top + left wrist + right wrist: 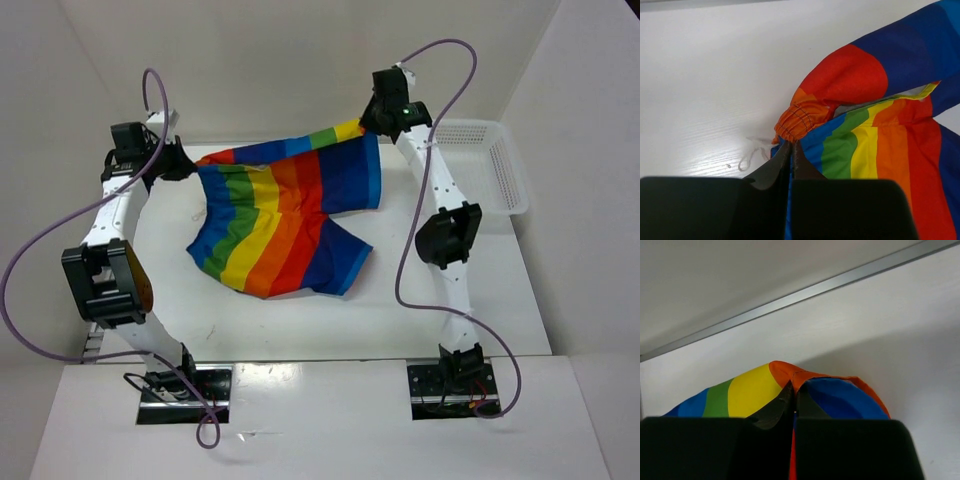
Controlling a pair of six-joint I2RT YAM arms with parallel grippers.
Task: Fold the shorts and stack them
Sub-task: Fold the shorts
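The rainbow-striped shorts (285, 215) hang stretched between my two grippers over the back of the white table, their lower part resting on it. My left gripper (183, 163) is shut on the shorts' left end by the gathered orange waistband (797, 122); its jaws (791, 150) are pressed together on the cloth. My right gripper (366, 125) is shut on the shorts' right top corner, where yellow, orange and blue cloth (805, 387) bunches over the closed fingertips (794, 395). A white drawstring (752, 155) lies on the table by the left gripper.
A white mesh basket (485, 165) stands at the back right of the table (300, 320). White walls close in the back and sides. Purple cables loop from both arms.
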